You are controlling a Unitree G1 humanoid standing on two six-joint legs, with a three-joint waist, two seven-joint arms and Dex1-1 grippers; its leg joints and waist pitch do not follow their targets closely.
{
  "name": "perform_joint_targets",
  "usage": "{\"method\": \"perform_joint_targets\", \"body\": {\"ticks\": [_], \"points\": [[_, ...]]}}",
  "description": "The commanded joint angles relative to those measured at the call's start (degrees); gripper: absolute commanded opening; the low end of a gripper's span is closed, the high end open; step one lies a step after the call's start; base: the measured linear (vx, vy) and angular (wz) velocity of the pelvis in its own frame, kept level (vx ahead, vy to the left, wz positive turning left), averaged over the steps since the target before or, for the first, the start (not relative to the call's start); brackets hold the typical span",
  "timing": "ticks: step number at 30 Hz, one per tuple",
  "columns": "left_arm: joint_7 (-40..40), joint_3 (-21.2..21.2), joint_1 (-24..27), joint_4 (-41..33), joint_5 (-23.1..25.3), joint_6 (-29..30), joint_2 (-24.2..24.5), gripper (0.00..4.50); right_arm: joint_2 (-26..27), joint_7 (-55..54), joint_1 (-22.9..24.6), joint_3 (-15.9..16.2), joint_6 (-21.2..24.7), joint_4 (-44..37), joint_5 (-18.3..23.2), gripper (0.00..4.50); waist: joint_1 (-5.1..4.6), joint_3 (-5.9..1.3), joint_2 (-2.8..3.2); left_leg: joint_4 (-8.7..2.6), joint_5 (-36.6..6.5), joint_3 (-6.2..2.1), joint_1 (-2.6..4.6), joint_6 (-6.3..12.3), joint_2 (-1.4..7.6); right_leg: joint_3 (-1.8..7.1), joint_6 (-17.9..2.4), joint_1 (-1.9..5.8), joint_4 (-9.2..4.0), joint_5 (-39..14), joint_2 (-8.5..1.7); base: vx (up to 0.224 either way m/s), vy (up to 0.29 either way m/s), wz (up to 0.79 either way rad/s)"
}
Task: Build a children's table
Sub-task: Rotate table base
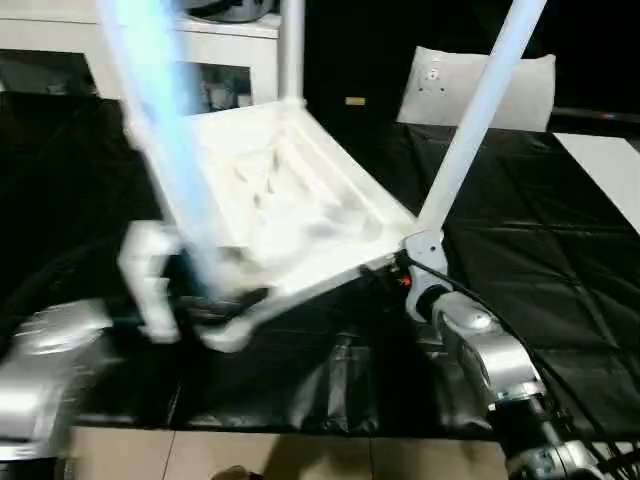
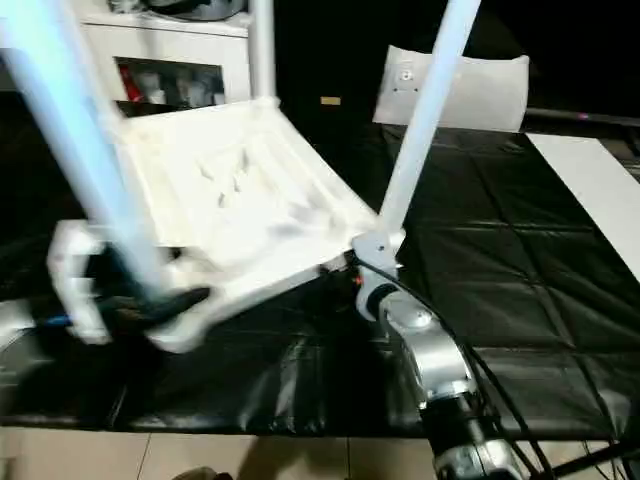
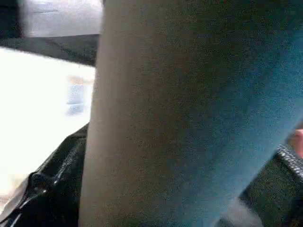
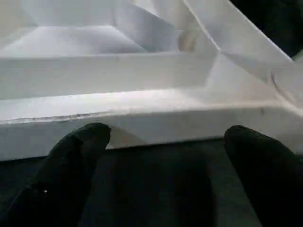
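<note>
Far left, the left gripper [image 1: 215, 300] sits at the foot of the near-left leg [image 1: 165, 150]; whether its fingers are parted or closed, I cannot tell. The tabletop [image 1: 290, 200] tilts underside-up above the black mat [image 1: 540, 260]. Four legs up, counted. Right gripper [image 4: 163, 156] spread wide, just beneath the rim, nearer the right-corner leg [image 1: 480, 110]

Black sheeting [image 2: 520, 250] covers a work table over a tan tiled floor [image 1: 280, 455] (white cabinet [image 2: 170, 60] behind).
</note>
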Motion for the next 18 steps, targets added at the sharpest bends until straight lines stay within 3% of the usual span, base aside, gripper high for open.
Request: {"method": "perform_joint_targets", "body": {"ticks": [1, 5, 7, 8, 9, 13, 18], "points": [[-1.82, -6.95, -1.53, -4.4, -3.58, 1.65, -1.95, 4.47, 2.11, 0.85, -2.31, 1.87, -1.32, 0.57, 0.09, 4.5, 0.2, -2.81, 0.88, -4.41, -11.7, -2.02, 1.53, -3.79, 3.71, 2.24, -11.96, 1.41, -3.63, 0.86, -3.52, 0.0, 0.0, 0.0], [-2.07, -11.61, -5.29, -3.41, -3.3, 1.76, -6.17, 4.47, 3.14, 1.11, -2.7, 2.01, -2.59, 1.77, -0.43, 4.5, -0.67, -2.83, 0.85, -4.22, -11.01, -2.15, 1.08, -3.19, 3.75, 2.41, -11.88, 1.77, -3.83, -0.27, -3.6, 0.0, 0.0, 0.0], [-2.25, -13.34, -6.39, -2.98, -2.81, 1.97, -7.6, 4.47, 3.35, 1.06, -2.85, 2.06, -2.9, 2.17, -0.63, 4.5, -0.98, -2.71, 0.76, -4.17, -12.11, -2.06, 1.15, -3.48, 3.79, 2.51, -11.78, 1.59, -4.05, -1.89, -3.42, 0.0, 0.0, 0.0], [-2.26, -14.15, -6.85, -2.7, -2.44, 1.87, -8.17, 4.47, 3.45, 1.03, -2.9, 2.0, -3.01, 2.3, -0.72, 4.5, -1.08, -2.74, 1.29, -4.06, -12.72, -2.06, 1.26, -3.62, 3.78, 2.61, -11.78, 1.5, -4.11, -2.77, -3.46, 0.0, 0.0, 0.0], [-2.25, -15.34, -7.51, -2.06, -1.75, 1.39, -9.12, 4.47, 3.57, 0.94, -2.93, 1.92, -3.09, 2.35, -0.81, 4.5, -1.32, -2.73, 1.03, -4.07, -13.11, -1.99, 1.27, -3.63, 3.81, 2.63, -11.72, 1.41, -4.31, -3.25, -3.31, 0.0, 0.0, 0.0], [-1.88, -18.75, -9.73, 0.71, 0.54, -0.59, -12.01, 4.47, 3.74, 0.97, -2.78, 1.96, -3.59, 2.41, -1.39, 4.5, -1.39, -2.74, 1.01, -3.86, -12.89, -1.94, 1.26, -3.41, 3.89, 2.74, -11.96, 1.39, -4.39, -3.63, -3.2, 0.0, 0.0, 0.0], [1.53, -19.42, -12.08, 6.07, 5.23, -6.46, -14.84, 4.47, 4.16, 1.76, -2.82, 1.79, -4.74, 2.93, -2.16, 4.5, -1.29, -2.78, 1.14, -3.75, -11.71, -1.86, 1.37, -2.6, 3.95, 2.7, -12.77, 1.37, -4.26, -0.84, -2.99, 0.0, 0.0, 0.0]]}}
